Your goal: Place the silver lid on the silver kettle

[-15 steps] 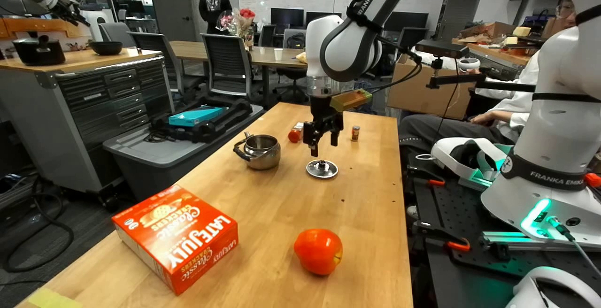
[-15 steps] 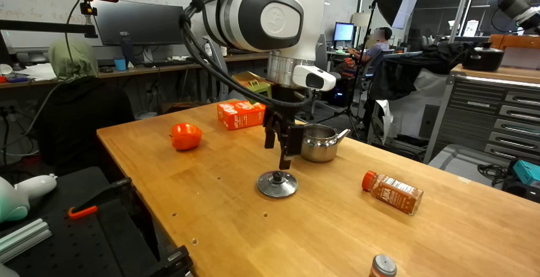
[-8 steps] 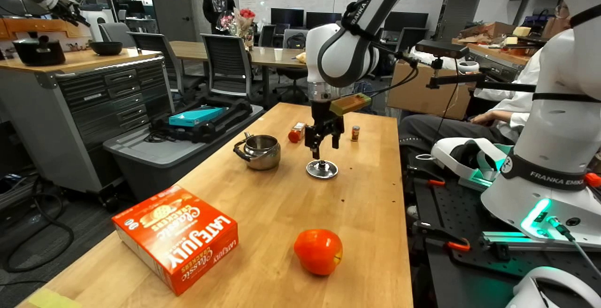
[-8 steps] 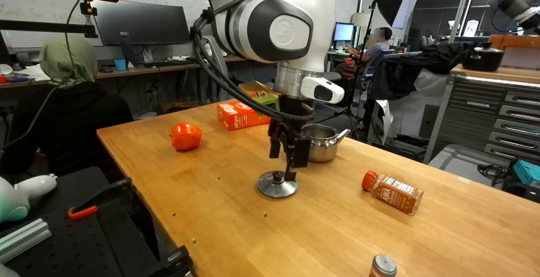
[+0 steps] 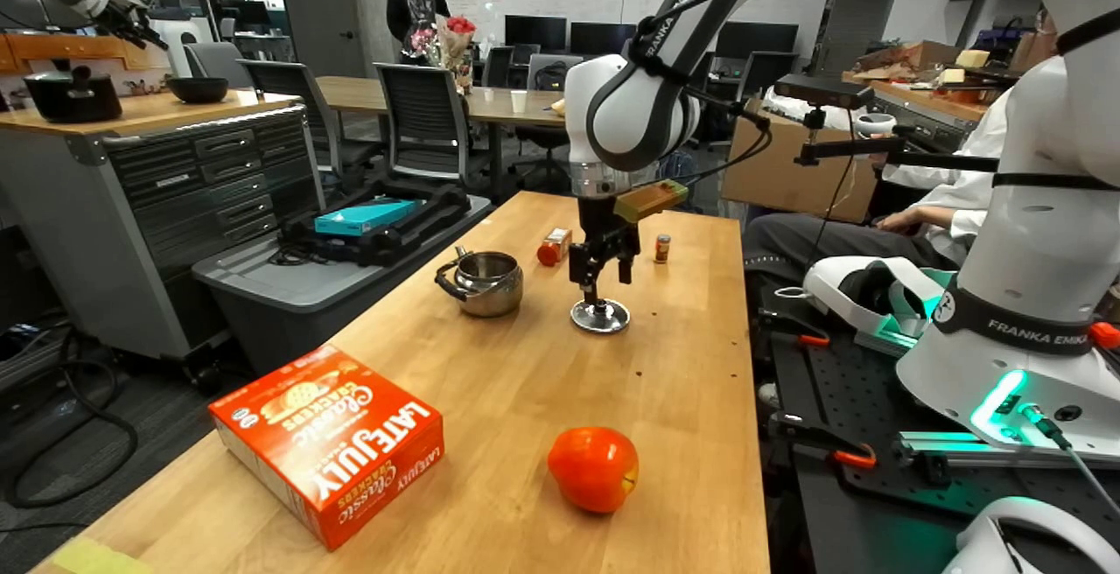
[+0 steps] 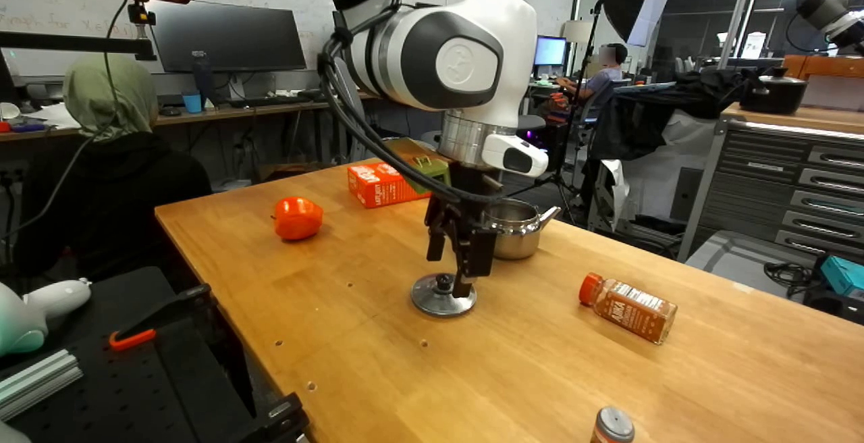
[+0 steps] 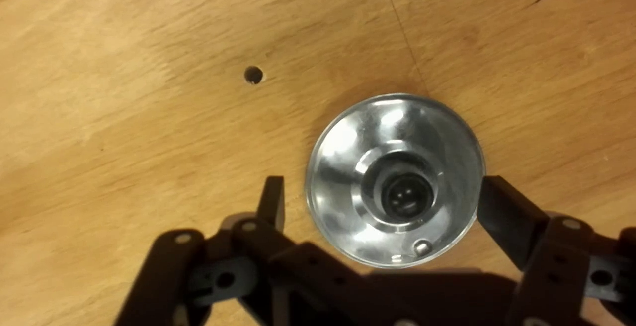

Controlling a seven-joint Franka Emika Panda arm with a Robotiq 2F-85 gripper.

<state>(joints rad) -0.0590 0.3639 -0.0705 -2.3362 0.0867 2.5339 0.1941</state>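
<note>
The grasping step appears to be in hand: in the wrist view, the end effector is standing spread and holding nothing, while the lid is lying flat on the counter right of frame centre, between the two fingers. In an exterior view, the kettle is standing uncovered left of frame centre, apart from the lid. The next move is probably calling for centring the fingers about the knob, closing on it, and only then lifting toward the kettle's mouth.

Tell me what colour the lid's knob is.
Black; the knob shows best in the wrist view.
</note>
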